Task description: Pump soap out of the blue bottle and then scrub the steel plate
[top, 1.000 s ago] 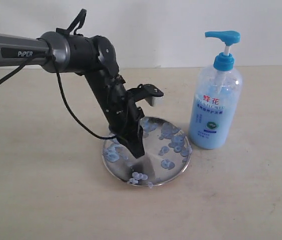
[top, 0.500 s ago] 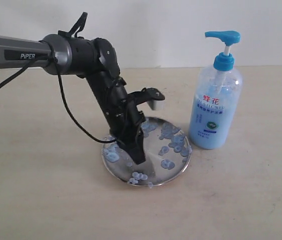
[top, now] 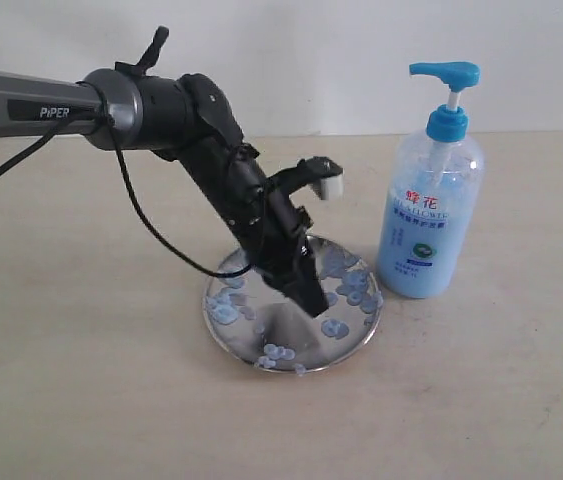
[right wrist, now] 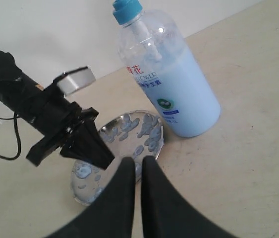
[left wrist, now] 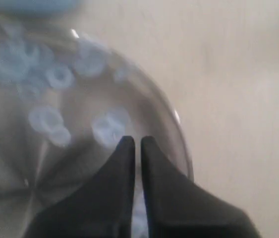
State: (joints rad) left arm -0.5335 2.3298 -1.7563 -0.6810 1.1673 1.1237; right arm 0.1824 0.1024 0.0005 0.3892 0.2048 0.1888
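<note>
The steel plate [top: 279, 328] lies on the table, dotted with pale blue soap [top: 336, 328] blobs. My left gripper [top: 313, 300] is shut with nothing held, its black tips angled down onto the plate's middle-right part. In the left wrist view the left gripper [left wrist: 137, 141] rests just past a soap [left wrist: 107, 130] blob, inside the steel plate [left wrist: 10, 198]. The blue bottle [top: 429, 215] stands upright right of the plate, its pump head up. My right gripper [right wrist: 138, 161] is shut and empty, hovering above the table well away from the steel plate [right wrist: 80, 198], apart from the blue bottle [right wrist: 171, 84].
The left arm [top: 151, 105] reaches in from the left, with a black cable [top: 146, 225] hanging below it. A white wall [top: 311, 60] closes off the far edge of the beige table [top: 81, 400].
The left gripper has swept rightward across the plate, from its left-centre toward the bottle side, and its wrist has turned. The bottle and plate stay put.
</note>
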